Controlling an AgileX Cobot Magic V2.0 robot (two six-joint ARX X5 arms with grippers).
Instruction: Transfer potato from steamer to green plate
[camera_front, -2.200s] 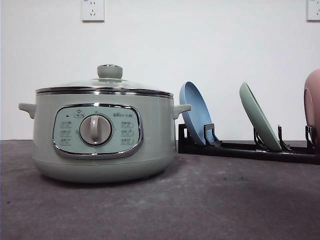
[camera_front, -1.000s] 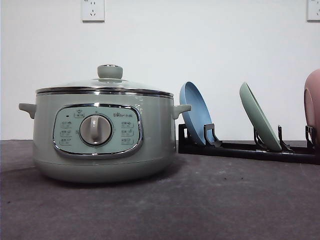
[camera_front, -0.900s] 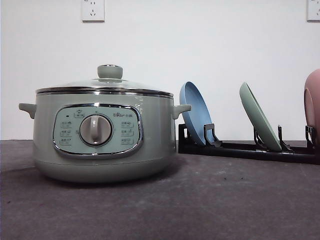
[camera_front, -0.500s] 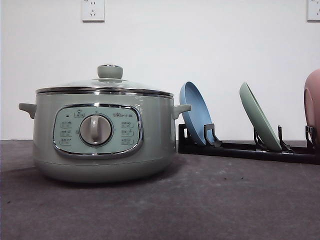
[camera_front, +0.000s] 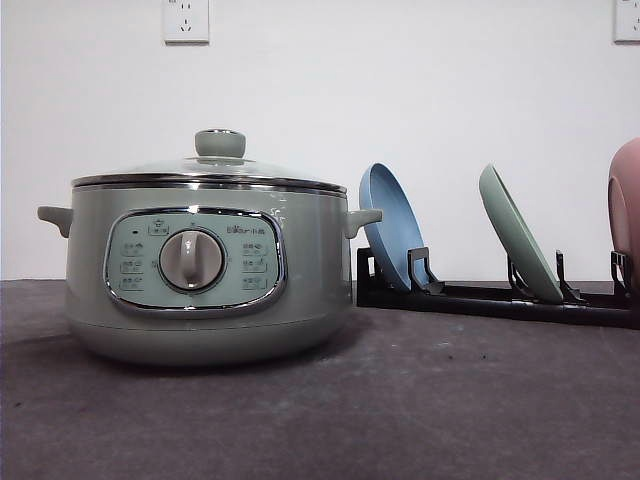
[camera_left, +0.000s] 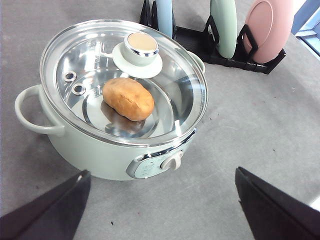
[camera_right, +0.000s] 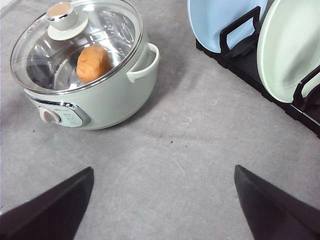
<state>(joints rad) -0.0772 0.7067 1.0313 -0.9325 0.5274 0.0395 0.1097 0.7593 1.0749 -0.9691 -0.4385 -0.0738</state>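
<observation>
Starting, front view: steamer (camera_front: 205, 265) lidded, green plate (camera_front: 518, 236) racked beside it. Left wrist: potato (camera_left: 128, 98) inside under glass lid (camera_left: 122, 80), left tool (camera_left: 160, 205) fingers apart. Right wrist: right tool (camera_right: 162, 200) apart. Next: probably lift lid knob (camera_left: 140, 48).

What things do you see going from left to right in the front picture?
steamer → blue plate → green plate → pink plate, the three plates standing in a black rack.
</observation>
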